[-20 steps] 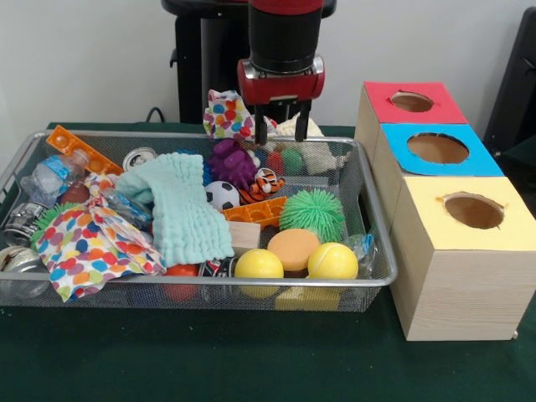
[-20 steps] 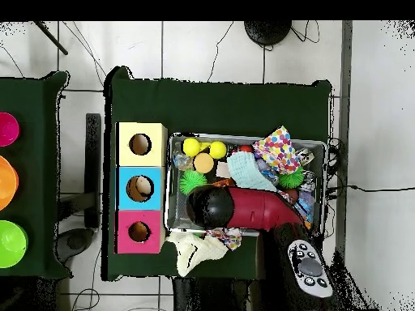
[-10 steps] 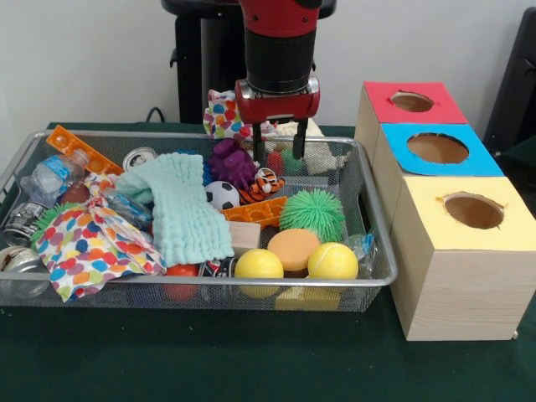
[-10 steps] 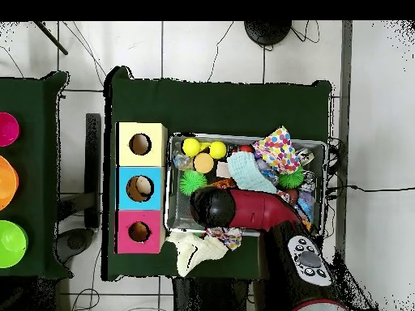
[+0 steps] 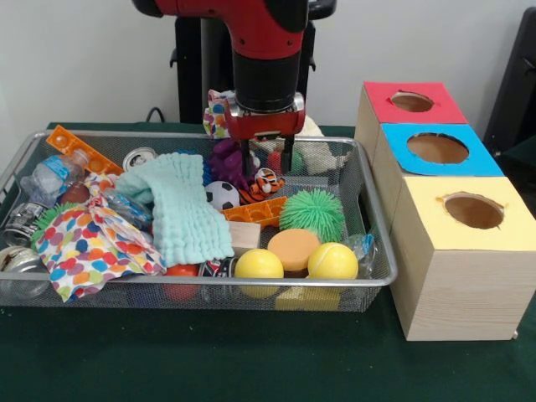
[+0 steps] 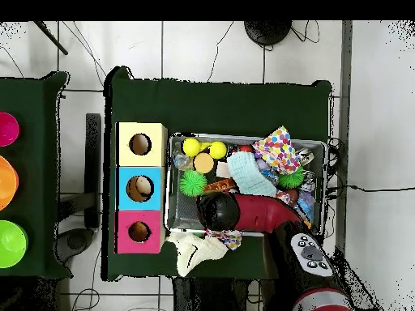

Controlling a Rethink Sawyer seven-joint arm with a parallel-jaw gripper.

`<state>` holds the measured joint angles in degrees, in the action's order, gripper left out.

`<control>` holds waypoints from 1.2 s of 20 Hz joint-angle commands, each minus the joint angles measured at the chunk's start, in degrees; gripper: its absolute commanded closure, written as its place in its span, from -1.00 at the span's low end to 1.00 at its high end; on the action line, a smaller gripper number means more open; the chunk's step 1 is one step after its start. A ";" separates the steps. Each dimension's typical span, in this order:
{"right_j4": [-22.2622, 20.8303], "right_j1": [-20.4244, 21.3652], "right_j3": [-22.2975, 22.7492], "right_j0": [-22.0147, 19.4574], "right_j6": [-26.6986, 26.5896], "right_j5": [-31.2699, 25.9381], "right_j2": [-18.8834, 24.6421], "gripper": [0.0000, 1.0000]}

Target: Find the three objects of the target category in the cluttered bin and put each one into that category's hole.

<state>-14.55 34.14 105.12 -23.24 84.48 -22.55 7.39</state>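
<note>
— Bin (image 5: 373, 219) of silver wire mesh: where does it sit?
— On the green desk (image 5: 251, 360), just beside three wooden boxes. In the front view the boxes stand to its right, with a red top (image 5: 412, 101) farthest back, a blue top (image 5: 437, 149) in the middle and a yellow top (image 5: 471, 212) nearest, each with a round hole.

— And the claw (image 5: 266, 159)?
— It hangs from the red arm (image 5: 266, 42) over the back half of the bin. Its two dark fingers (image 5: 287, 157) are spread apart with nothing between them, their tips down among the toys, beside a purple spiky toy (image 5: 228, 162) and above a small striped tiger figure (image 5: 265, 179).

— What fills the tray?
— A pale mint cloth (image 5: 186, 213) lies across the middle, with a polka-dot cloth (image 5: 88, 243) left of it. Near the front rim are two yellow balls (image 5: 259, 264) with an orange round piece (image 5: 292, 248) between them. A green spiky ball (image 5: 312, 210) lies behind those, and a small soccer ball (image 5: 221, 194) beside the mint cloth. An orange plastic strip (image 5: 79, 151) leans in the far left corner.

— From overhead?
— The arm covers part of the bin (image 6: 172, 178); the claw itself is hidden beneath it.
</note>
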 commanded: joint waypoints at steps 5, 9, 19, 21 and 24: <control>-5.79 -7.64 -1.84 -1.67 4.92 7.75 0.16 -1.00; -6.57 -9.02 -1.55 -1.47 5.77 9.88 -0.39 -1.00; -7.90 -13.56 -3.44 -3.05 4.01 12.05 -0.12 -1.00; -7.95 -14.05 -3.88 -3.42 3.31 11.82 0.14 -1.00; -7.87 -13.92 -4.06 -2.96 3.35 12.06 -0.22 -1.00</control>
<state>-18.44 25.72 104.77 -24.35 84.49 -11.50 6.57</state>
